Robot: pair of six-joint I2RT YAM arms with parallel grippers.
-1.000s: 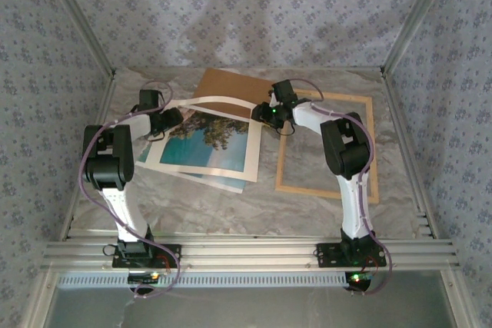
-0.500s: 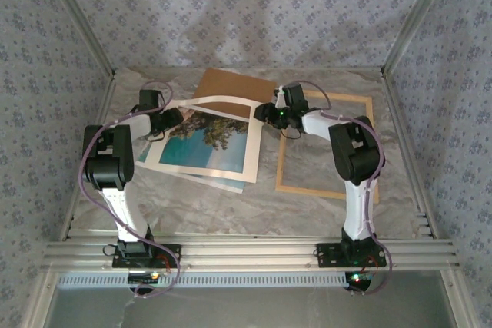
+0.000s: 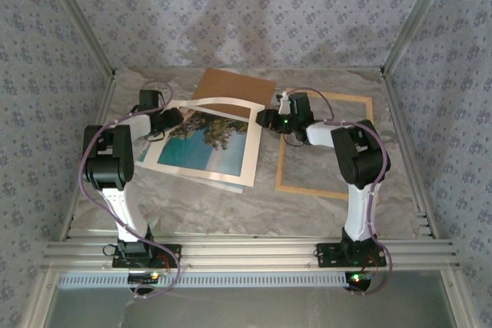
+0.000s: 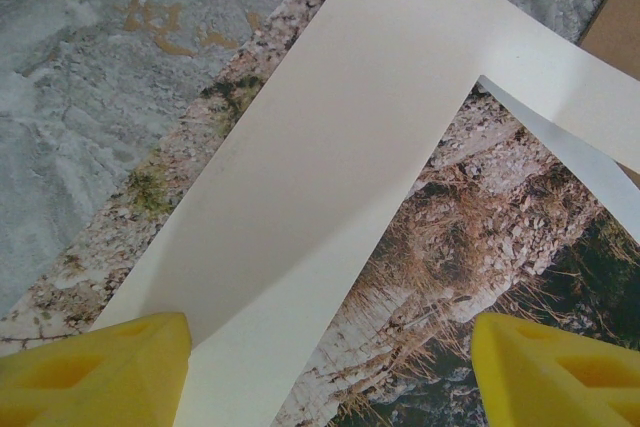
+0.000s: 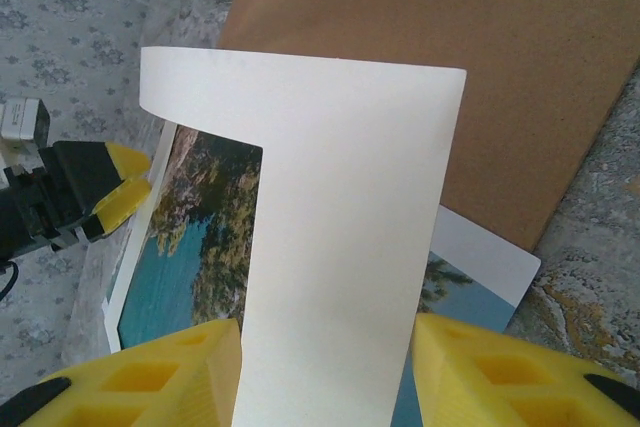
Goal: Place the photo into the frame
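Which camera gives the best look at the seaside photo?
The top external view: the photo lies there almost whole, sea and trees, seen through the white mat border. The left wrist view gives a close-up of its rocky shore; the right wrist view, a strip of trees and sea beside that raised border.

— Entry one?
— Photo: rectangular print, turquoise sea, dark green trees, rocky coast (white margin at its edge). Lies flat, askew, under the white mat, left of centre on the table.
— Entry two?
— Frame: thin light-wood rectangle, flat, just right of the photo; table shows through its opening.
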